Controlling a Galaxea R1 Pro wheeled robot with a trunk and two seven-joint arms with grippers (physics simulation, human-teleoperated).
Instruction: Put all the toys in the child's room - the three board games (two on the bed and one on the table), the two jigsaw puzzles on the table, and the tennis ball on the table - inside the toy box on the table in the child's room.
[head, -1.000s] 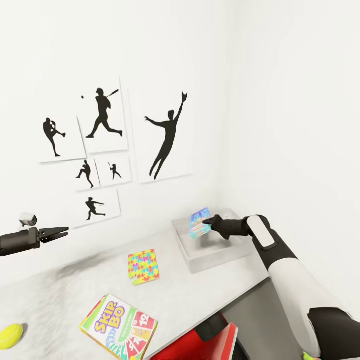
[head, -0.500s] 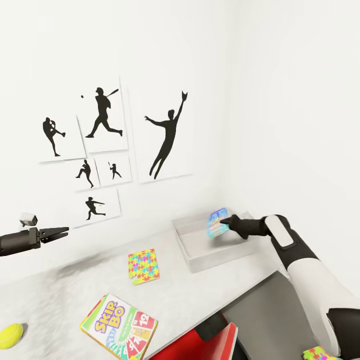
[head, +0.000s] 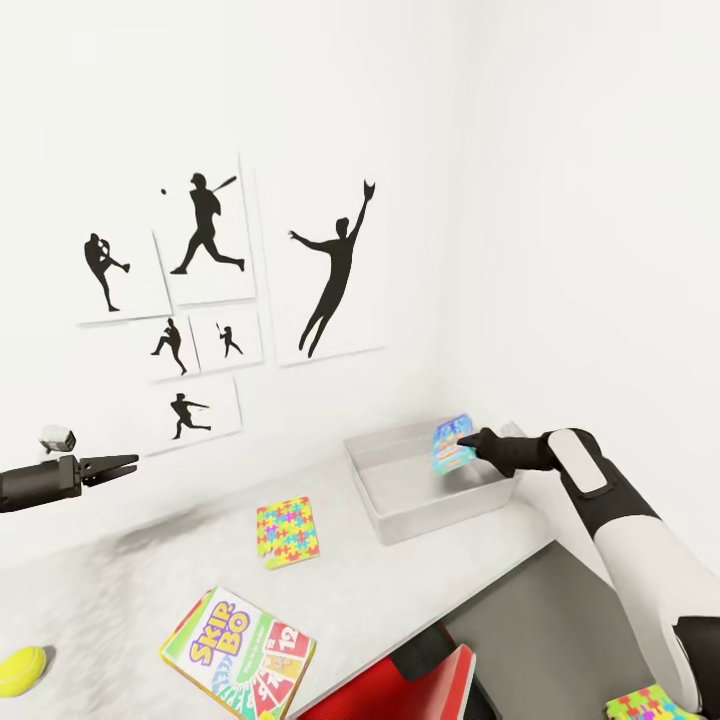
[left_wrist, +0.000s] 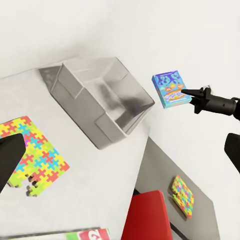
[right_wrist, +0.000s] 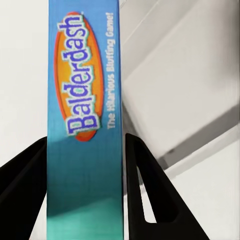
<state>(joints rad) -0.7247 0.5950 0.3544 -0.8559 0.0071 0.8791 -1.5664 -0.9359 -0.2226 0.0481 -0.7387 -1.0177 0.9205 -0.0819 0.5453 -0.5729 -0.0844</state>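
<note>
Balderdash box (head: 452, 444) — the small blue board game — hangs upright in the right gripper (head: 466, 440), pinched edge-on between the two black fingers (right_wrist: 150, 200), up in the air at the far right rim of the toy box (head: 385, 520), not touching it. From the left wrist view the same blue box (left_wrist: 171, 89) looks to sit just past the toy box's (left_wrist: 80, 102) corner, beside rather than over it; which it really is I cannot settle from where I stand.

Toy box itself is a shallow grey tray on the table (head: 120, 590), pushed toward the wall corner. Near its front-left corner lies one jigsaw puzzle (head: 287, 532), flat on the table. Further from the tray, toward the table's near edge, lies the SKIP-BO box (head: 237, 653), and well off to the left of that sits the tennis ball (head: 20, 670). A second jigsaw puzzle (left_wrist: 182, 196) rests on the lower dark cabinet (left_wrist: 195, 170) beside the table.

Left gripper (head: 125, 463) hovers far from the tray, above the table's left part — jaws wide open, holding nothing
</note>
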